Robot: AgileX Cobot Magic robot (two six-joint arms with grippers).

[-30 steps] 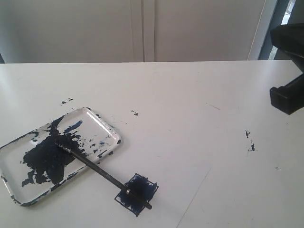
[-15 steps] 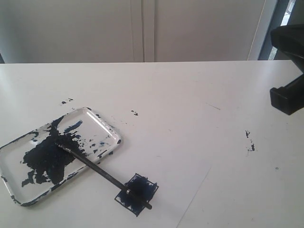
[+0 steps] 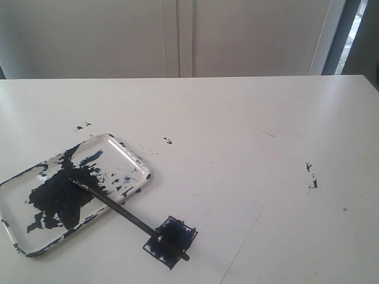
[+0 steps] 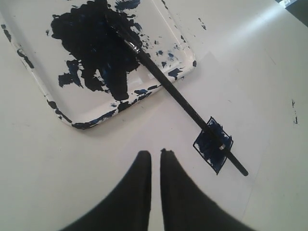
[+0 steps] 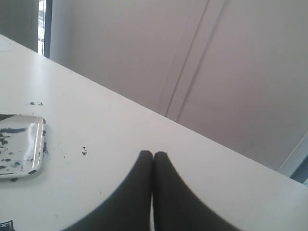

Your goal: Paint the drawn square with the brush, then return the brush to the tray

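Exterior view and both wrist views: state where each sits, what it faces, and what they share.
Exterior view: off the arms, above the table, looking down across it to a wall; tray, brush, drawn square lower left; no robot part shows.
Left wrist view: on the left arm, looking down past the left hand at tray, brush, square.
Right wrist view: on the right arm, looking low across the table past the right hand toward the wall.
Shared: the tray shows in all three.
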